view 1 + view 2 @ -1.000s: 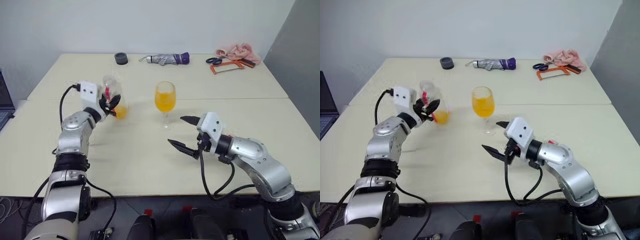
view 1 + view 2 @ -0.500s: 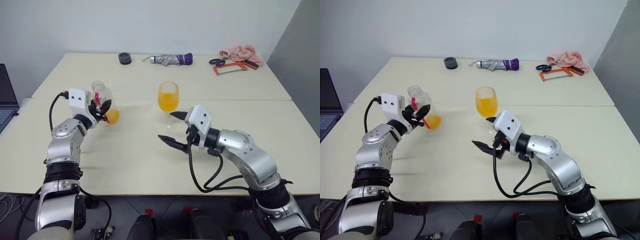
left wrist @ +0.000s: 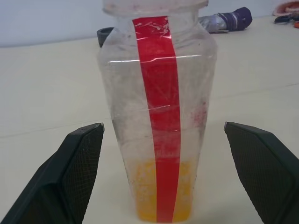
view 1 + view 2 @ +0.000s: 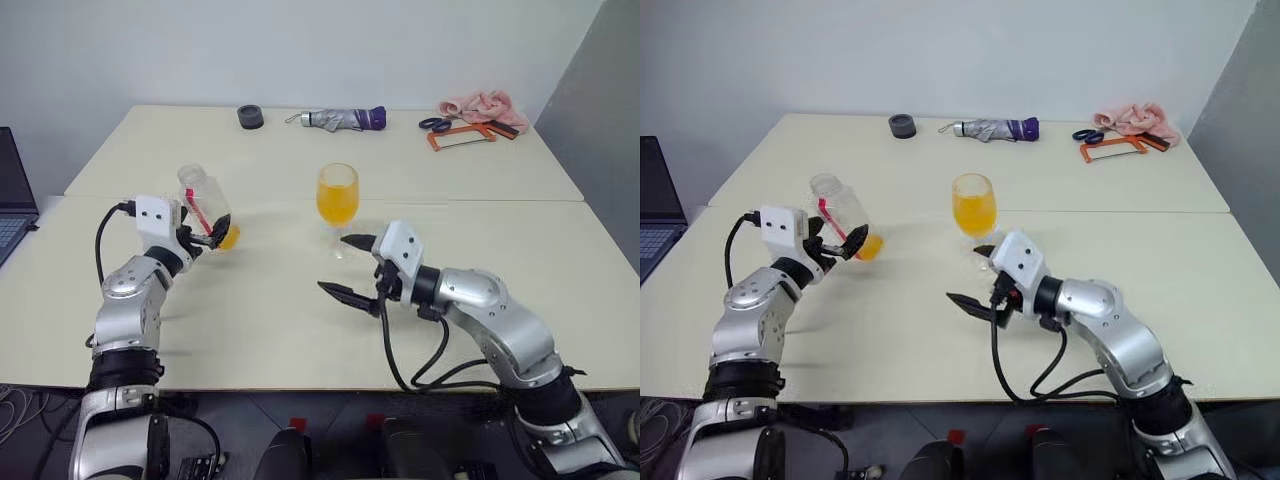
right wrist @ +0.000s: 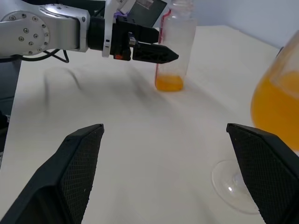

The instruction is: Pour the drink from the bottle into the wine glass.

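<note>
**Bottle down, glass filled, both arms free**

The bottle (image 4: 203, 207) stands on the counter (image 4: 280, 300) at the robot's left, a little drink (image 4: 227, 238) low in its base; the left gripper (image 3: 163, 177) sits right in front of it, fingers (image 3: 77, 168) spread wide to either side and clear of the plastic; the glass (image 4: 336, 205) stands near the middle, bowl well filled with orange; the right gripper (image 4: 348, 266) hovers just beside its stem, fingers apart and holding nothing.

Risks, as I judge them: the bottle is light and nearly empty, so one finger brushing it as the left arm pulls away could tip it; the right gripper is close enough to the glass that a sideways swing could catch the stem and spill the pour.

The left wrist view shows the gaps on both sides of the bottle, which the head views cannot settle; the head views alone place the umbrella (image 4: 335, 118) and scissors (image 4: 430, 123) far back.
</note>
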You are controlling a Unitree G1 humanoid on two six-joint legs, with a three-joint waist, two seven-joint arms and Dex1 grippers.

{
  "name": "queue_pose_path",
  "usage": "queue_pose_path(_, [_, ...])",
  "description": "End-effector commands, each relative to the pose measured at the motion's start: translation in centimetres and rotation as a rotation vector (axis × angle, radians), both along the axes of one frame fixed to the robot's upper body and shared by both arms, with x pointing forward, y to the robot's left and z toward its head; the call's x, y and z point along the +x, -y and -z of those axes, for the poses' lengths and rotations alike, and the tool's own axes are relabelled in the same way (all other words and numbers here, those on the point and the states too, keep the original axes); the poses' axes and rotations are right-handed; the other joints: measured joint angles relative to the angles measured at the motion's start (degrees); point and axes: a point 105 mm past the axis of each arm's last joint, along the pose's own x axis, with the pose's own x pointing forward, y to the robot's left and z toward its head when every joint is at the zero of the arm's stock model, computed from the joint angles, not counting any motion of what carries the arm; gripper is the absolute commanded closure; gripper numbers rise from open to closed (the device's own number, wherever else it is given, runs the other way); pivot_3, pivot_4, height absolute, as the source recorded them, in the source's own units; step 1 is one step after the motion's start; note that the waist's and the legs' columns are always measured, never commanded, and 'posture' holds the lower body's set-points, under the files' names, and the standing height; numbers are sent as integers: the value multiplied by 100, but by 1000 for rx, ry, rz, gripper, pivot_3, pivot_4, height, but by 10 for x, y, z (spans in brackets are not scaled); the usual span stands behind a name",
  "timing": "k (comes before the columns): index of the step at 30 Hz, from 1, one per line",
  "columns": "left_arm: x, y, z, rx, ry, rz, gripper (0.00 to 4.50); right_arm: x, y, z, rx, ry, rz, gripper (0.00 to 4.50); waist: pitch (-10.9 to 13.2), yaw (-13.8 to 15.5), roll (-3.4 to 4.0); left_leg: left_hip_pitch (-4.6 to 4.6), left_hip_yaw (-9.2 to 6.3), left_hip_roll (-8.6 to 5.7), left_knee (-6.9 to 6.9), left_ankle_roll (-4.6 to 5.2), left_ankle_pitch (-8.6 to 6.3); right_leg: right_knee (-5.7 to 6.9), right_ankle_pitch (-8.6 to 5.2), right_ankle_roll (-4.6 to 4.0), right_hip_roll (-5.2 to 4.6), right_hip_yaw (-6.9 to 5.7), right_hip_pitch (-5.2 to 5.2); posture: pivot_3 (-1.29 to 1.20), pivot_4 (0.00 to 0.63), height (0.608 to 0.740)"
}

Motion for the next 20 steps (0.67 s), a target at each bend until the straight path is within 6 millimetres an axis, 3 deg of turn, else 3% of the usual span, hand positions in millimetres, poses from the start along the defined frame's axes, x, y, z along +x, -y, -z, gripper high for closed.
queue_pose_path(1, [-14,-8,-10,-7,59,-41,80,0,21,5,59,47,75,0,0,8,0,-1,0,4,-2,0,0,-2,0,0,-1,1,0,0,150,740])
queue_pose_path(7, [-36,-16,5,-33,19,-160,80,21,65,22,210,62,408,0,0,42,0,3,3,7,-3,1,-1,-2,0,0,0,4,4,0,150,740])
queue_pose_path(11, [-57,-11,9,-54,49,-184,80,31,91,35,296,59,621,0,-1,51,0,11,10,9,-5,1,-1,-1,0,0,-1,10,7,0,150,740])
queue_pose_path(20, [-68,-4,6,-56,75,-171,80,35,93,43,306,56,646,0,0,103,0,16,17,7,-7,1,-1,-2,0,0,4,12,12,0,150,740])
